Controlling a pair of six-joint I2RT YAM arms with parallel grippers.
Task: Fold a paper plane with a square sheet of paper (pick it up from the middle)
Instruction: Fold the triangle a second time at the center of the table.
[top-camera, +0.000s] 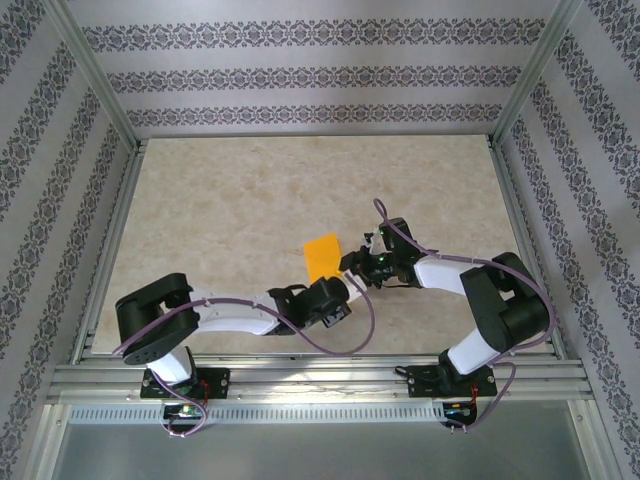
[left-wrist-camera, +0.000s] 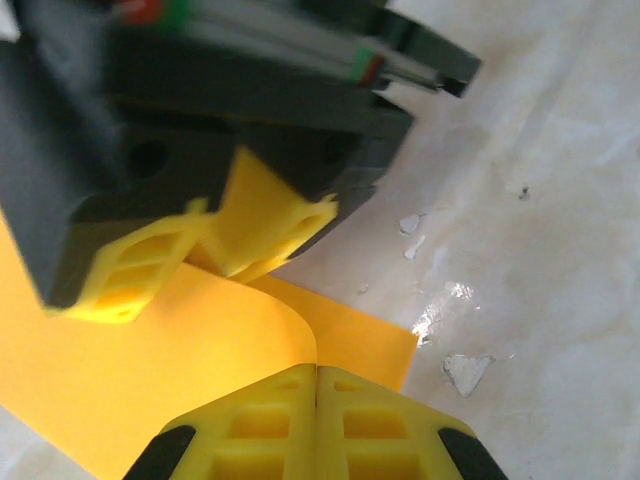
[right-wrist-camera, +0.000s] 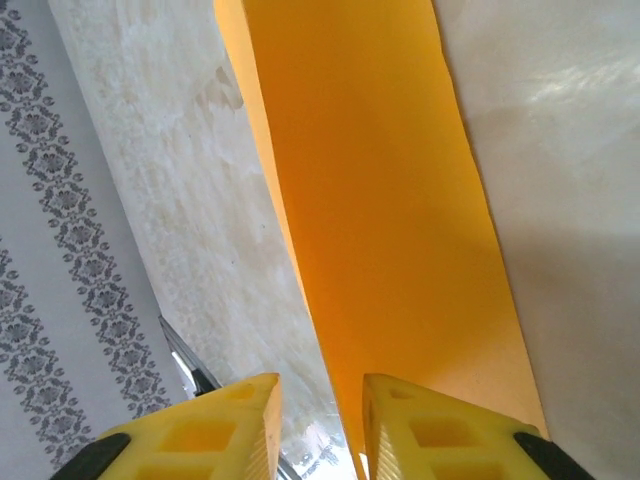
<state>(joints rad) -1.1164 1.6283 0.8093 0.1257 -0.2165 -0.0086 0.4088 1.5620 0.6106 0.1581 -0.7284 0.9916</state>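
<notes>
In the middle of the table (top-camera: 230, 200), we've got the left gripper (left-wrist-camera: 316, 372) pinched tight on an edge of the square sheet of paper (top-camera: 322, 255), propping it up curled, while the right gripper (right-wrist-camera: 320, 390) straddles it loosely, jaws apart, probably lining up a fold.

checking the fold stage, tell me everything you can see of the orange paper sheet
The thin bright orange paper sheet looks plain, matte and unprinted, with straight edges. It sits in the middle of the pale marbled table. One part curls softly over another instead of lying flat. The left tool is shut on the curled edge; the right tool stands open, the paper passing between its yellow fingers.
</notes>
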